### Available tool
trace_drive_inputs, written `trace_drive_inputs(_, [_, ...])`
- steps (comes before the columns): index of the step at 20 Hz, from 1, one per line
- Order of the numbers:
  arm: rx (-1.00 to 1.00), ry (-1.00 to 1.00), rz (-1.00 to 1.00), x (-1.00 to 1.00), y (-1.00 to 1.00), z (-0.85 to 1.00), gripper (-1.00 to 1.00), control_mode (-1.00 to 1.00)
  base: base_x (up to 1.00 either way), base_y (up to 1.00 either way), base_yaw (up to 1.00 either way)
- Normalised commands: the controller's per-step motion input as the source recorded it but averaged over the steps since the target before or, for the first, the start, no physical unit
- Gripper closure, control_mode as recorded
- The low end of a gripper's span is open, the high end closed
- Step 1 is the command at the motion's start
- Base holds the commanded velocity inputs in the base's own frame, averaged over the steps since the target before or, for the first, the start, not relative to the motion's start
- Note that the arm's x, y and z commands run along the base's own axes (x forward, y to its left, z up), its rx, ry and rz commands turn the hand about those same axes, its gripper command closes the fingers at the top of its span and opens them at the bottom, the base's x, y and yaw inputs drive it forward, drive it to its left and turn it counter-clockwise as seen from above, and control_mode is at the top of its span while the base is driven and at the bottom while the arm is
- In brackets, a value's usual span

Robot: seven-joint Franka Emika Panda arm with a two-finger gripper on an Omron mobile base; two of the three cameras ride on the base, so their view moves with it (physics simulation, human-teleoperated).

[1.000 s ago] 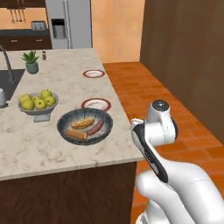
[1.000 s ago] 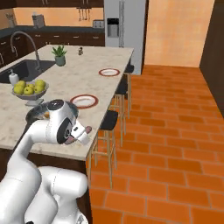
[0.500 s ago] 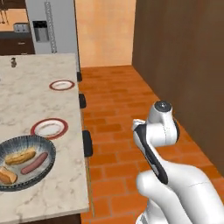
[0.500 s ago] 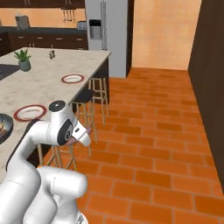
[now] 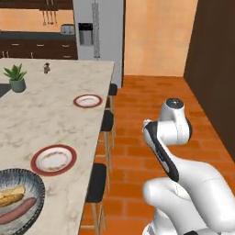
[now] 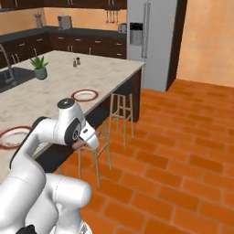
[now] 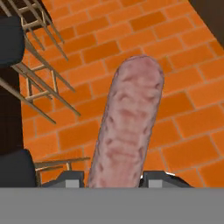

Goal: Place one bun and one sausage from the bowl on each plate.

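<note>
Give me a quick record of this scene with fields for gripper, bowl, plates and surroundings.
gripper: gripper shut on a sausage, held over the brick floor
bowl: bowl at the near counter edge, holding a bun and another sausage
plates: near plate and far plate, both bare
surroundings: stools along the island, potted plant, fridge

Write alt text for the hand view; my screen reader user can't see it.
A pinkish-brown sausage fills the centre, gripped between the gripper fingertips and pointing away from the camera. Below it lies an orange brick floor, with dark-seated bar stools at the left.
</note>
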Motion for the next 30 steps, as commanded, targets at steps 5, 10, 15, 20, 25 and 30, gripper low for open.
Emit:
trace_drive_inputs(5, [0.0,0.0,0.0,0.0,0.0,0.0,1.0,1.0,0.79,-0.81,0.46])
trace_drive_inputs(10, [0.0,0.0,0.0,0.0,0.0,0.0,1.0,1.0,0.82,-1.0,0.27])
trace_drive_inputs(15, [0.0,0.0,0.0,0.0,0.0,0.0,1.0,1.0,1.0,-0.84,0.22])
trace_drive_inputs(20, [0.0,0.0,0.0,0.0,0.0,0.0,1.0,1.0,0.86,-0.14,0.69])
trace_drive_inputs(25, [0.0,0.0,0.0,0.0,0.0,0.0,1.0,1.0,1.0,-0.09,0.45])
trace_drive_inputs(30, [0.0,0.0,0.1,0.57,0.4,-0.03,1.0,-1.0,0.4,0.05,0.09])
